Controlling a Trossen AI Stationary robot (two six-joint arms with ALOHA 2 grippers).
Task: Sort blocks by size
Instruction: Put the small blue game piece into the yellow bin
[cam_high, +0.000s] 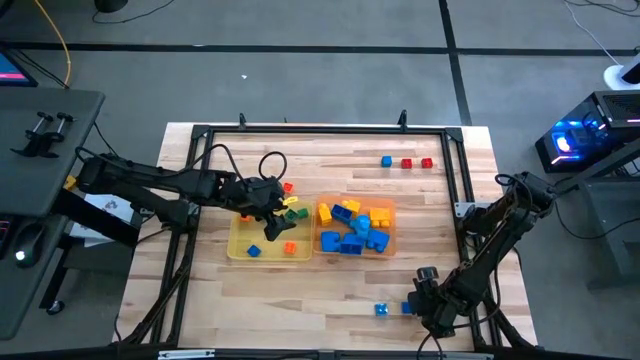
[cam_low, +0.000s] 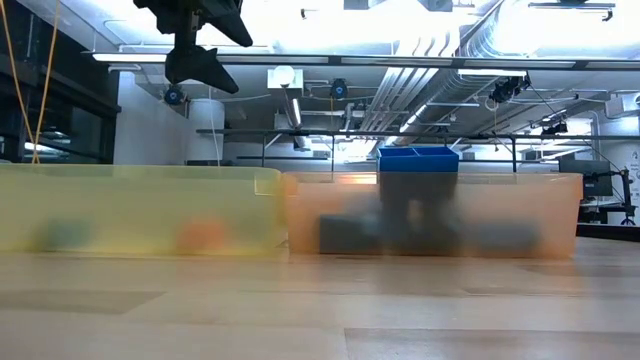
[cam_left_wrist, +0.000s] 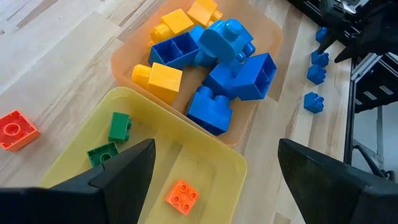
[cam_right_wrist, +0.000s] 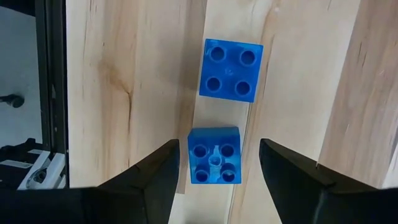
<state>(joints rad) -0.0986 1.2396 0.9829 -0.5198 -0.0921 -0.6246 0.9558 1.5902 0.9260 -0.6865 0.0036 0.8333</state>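
Table (cam_high: 330, 290): pale wood planks with visible grain, framed by a dark metal rail.

Yellow tray (cam_high: 240, 245): translucent plastic, rectangular, rounded corners. Holds tiny studded blocks: orange (cam_left_wrist: 183, 196), two green (cam_left_wrist: 119, 126), blue (cam_high: 254, 251). A tiny red block (cam_left_wrist: 16, 129) lies on the wood just beside it.

Orange tray (cam_high: 391, 240): translucent plastic, touching the yellow tray's side. Heaped with larger blocks (cam_left_wrist: 231, 68), glossy blue and yellow, some showing hollow undersides.

Loose blocks: one blue and two red (cam_high: 406, 162) in a row near the far edge of the table; four blue four-stud squares (cam_right_wrist: 231, 62) along the near edge, side by side, apart.

Left gripper (cam_high: 272, 222): above the yellow tray; fingers (cam_left_wrist: 121, 171) spread wide, holding nothing, touching nothing.

Right gripper (cam_right_wrist: 214, 165): low over the near-edge blue row; fingers (cam_right_wrist: 158, 171) parted on either side of one block (cam_right_wrist: 214, 155), with a gap showing on each side, not gripping it.
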